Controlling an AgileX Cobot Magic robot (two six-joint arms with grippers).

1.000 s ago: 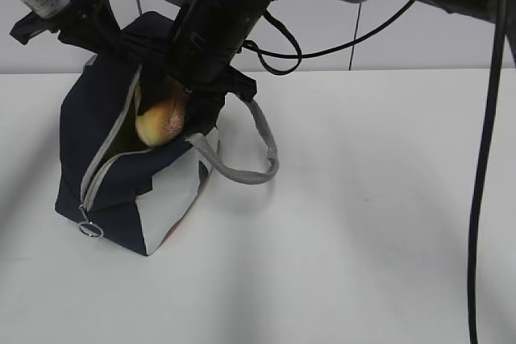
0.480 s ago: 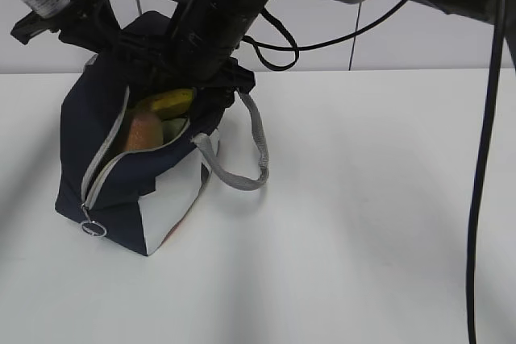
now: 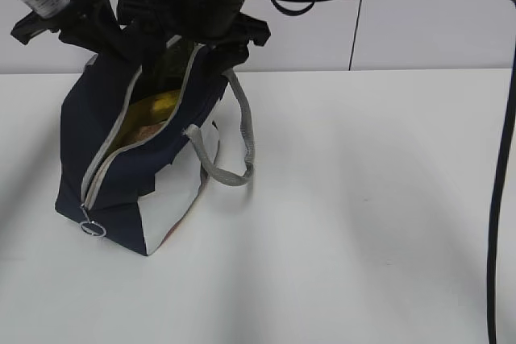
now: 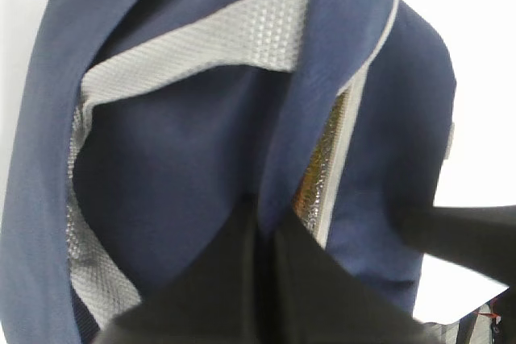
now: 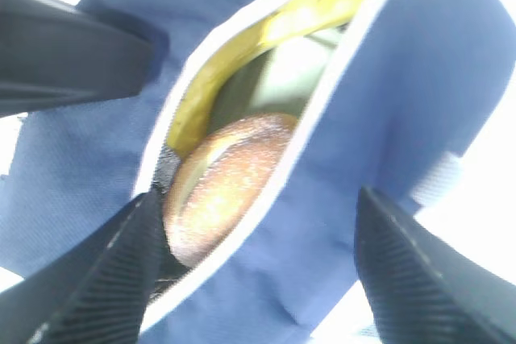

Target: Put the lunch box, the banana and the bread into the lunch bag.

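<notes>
Navy fabric: the lunch bag [image 3: 121,175] is sitting on the left part of a white table [image 3: 363,223], its grey zipper lying open along the top and front edge.
Zip pull: a metal ring [image 3: 92,230] is hanging at the bag's lower front corner.
Handle: a grey strap [image 3: 234,151] is drooping over the bag's right side onto the table.
Side panel: a white panel [image 3: 173,203] is facing the camera at the bag's lower right.
Banana: the banana [image 5: 266,34] is lying inside the bag, curving along the far side of the opening.
Bread: the bread [image 5: 222,179] is sitting inside the bag, just in front of the banana and touching it.
Lunch box: a pale greenish surface is showing behind the bread; it is too blurred to say it is the box.
Left gripper: the left gripper [image 4: 262,267] is pinching the bag's upper fabric edge beside the zipper, jaws closed on the cloth.
Right gripper: the right gripper [image 5: 258,271] is hanging above the bag's mouth with its fingers [image 5: 105,271] spread apart, holding nothing.
</notes>
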